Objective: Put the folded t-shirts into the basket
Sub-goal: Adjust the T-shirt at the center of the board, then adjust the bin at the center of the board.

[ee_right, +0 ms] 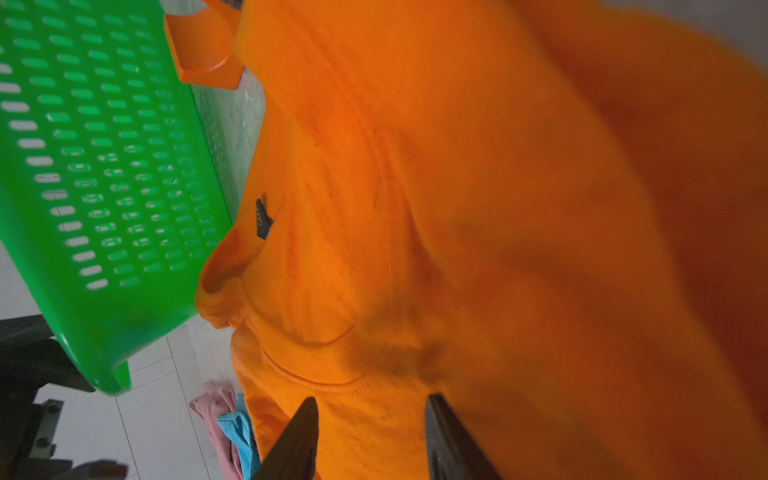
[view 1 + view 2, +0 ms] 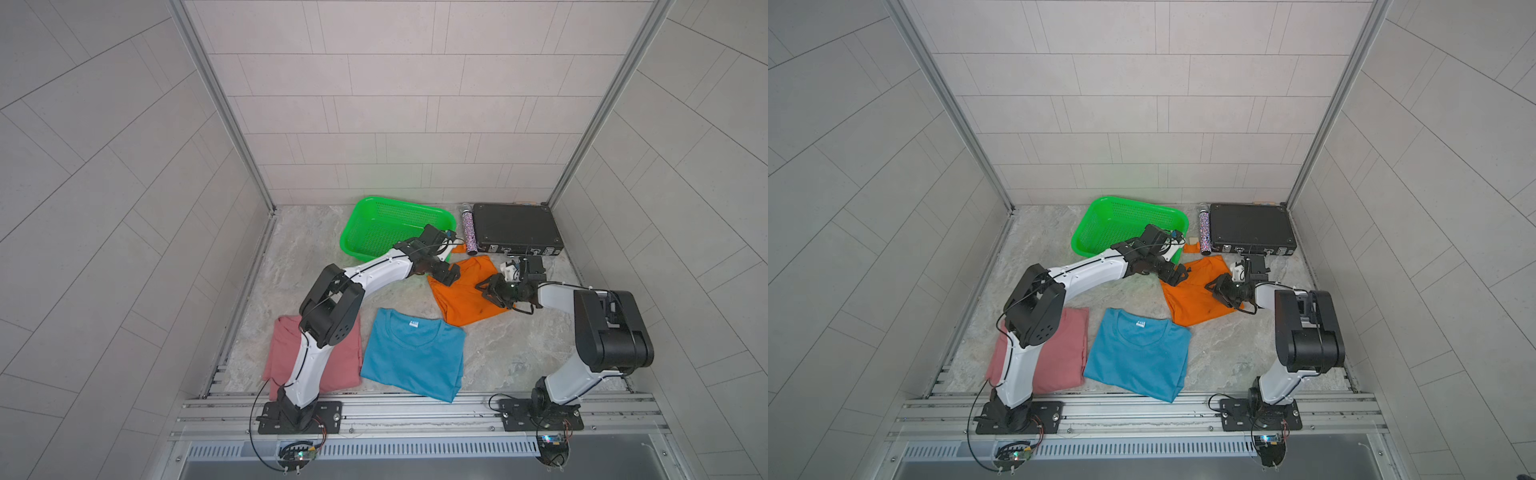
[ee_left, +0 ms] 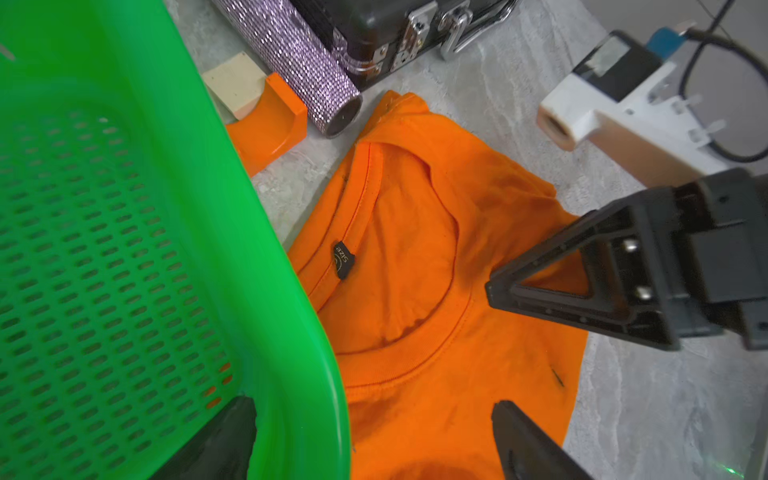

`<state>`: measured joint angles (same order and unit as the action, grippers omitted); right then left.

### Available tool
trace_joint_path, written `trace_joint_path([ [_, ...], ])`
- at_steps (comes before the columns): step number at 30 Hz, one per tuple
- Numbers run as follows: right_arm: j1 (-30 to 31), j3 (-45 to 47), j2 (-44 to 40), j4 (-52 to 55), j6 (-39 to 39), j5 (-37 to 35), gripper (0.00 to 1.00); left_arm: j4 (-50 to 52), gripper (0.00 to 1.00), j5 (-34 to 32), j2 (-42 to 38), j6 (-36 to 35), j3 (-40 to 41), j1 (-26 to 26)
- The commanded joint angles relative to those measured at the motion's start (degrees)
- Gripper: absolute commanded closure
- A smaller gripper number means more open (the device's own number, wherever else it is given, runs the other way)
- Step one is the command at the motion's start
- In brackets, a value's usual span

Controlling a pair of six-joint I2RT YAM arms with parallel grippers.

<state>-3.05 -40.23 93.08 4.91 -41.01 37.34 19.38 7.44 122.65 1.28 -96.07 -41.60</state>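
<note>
In both top views three folded t-shirts lay on the surface (image 2: 519, 353), all outside the one green basket (image 2: 348, 232). The orange t-shirt (image 2: 461, 307) was just beside its near corner, under two end effectors, and the blue t-shirt (image 2: 415, 353) and pink t-shirt (image 2: 278, 357) lay side by side, the blue one right next to it. The left wrist view showed the left end effector (image 3: 374, 405) spread wide and gripping nothing, one finger over the basket's mesh and one over the orange t-shirt. The right wrist view showed the right end effector (image 1: 372, 399) partly open astride orange cloth; whether it pinched could not be told.
</note>
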Motion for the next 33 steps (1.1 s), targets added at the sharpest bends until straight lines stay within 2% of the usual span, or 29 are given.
trace_joint_path([
  [1, -0.8, 3.9, -2.4, 2.2, -0.7, -4.7, 0.56, 3.9, 0.11, 2.8, 3.1, 1.2, -5.1, 0.8],
  [3, -1.2, 6.3, -6.3, 4.5, -1.1, -8.1, 0.57, 5.2, 0.11, 2.0, 5.7, 1.7, -8.6, 1.3],
  [12, -1.3, 15.6, -22.0, 7.0, -9.4, -13.1, 0.57, 6.1, 0.11, -2.3, 12.2, 1.8, -19.6, 1.6],
  [17, -0.7, 18.3, -28.0, 8.3, -12.4, -13.7, 0.57, 6.8, 0.13, -10.3, 17.5, 4.0, -26.1, 1.6],
  [21, -0.6, 17.9, -30.2, 11.0, -11.1, -14.4, 0.57, 7.6, 0.20, -13.5, 20.2, 4.2, -29.9, 1.3],
  [22, -0.6, 17.6, -30.4, 11.4, -10.8, -14.3, 0.57, 7.6, 0.24, -15.1, 20.5, 4.7, -30.0, 1.3],
  [25, -0.6, 17.3, -31.2, 12.0, -10.4, -14.1, 0.57, 8.5, 0.48, -22.9, 21.4, 7.6, -30.4, 0.7],
  [26, -0.6, 17.1, -31.5, 12.0, -10.3, -14.1, 0.57, 9.0, 0.52, -24.8, 21.7, 8.4, -30.6, 0.7],
  [33, -0.5, 16.0, -31.2, 13.0, -9.5, -14.3, 0.56, 8.9, 0.53, -31.1, 23.1, 12.0, -33.3, 0.6],
])
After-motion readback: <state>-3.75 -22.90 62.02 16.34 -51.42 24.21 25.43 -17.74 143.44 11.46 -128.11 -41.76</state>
